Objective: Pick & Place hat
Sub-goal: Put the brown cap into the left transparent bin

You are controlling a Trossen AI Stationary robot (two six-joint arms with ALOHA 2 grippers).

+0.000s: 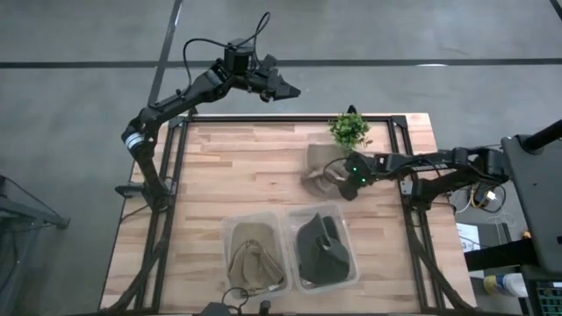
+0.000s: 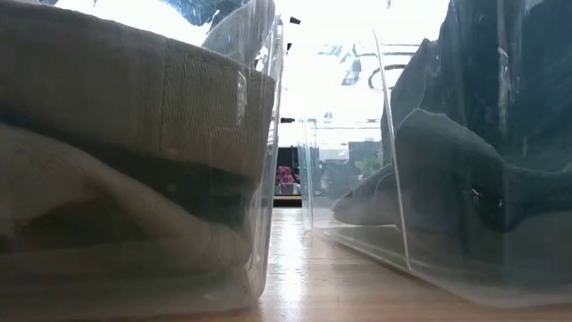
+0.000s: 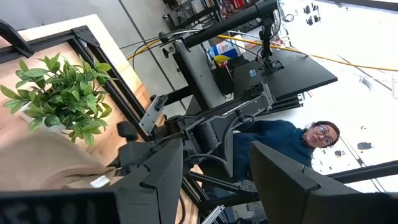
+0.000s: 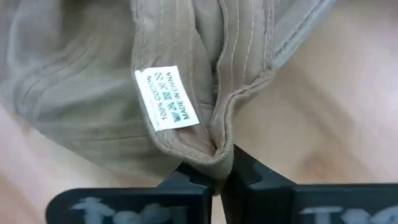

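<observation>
Wooden slats make up the tabletop (image 1: 228, 167), which sits on grey concrete floor, and a person in a dark top shows at the lower right of the left wrist view, beyond the table. A small potted plant (image 1: 349, 130) stands near the upper right of the table in the high view.

Just below that plant, right of centre, lies the khaki hat (image 1: 321, 167), and the right gripper (image 1: 350, 185) is on it. The right wrist view shows its two dark fingers closed tight on a fold of the hat's rim (image 4: 219, 152), pinching the fabric between them beside the white care label (image 4: 166, 98).

The left gripper (image 1: 283, 89) hangs above the table's upper edge, off the work, its fingers spread apart and holding nothing.

To my eye the pick is just made: the grasp is set, the hat not yet clearly off the wood. Next would be opening the right gripper again, with the hat still on the table.

The hat lies crumpled, its long axis roughly left to right in the high view, the pinched rim towards the right arm. Which way the brim faces I can't tell.
</observation>
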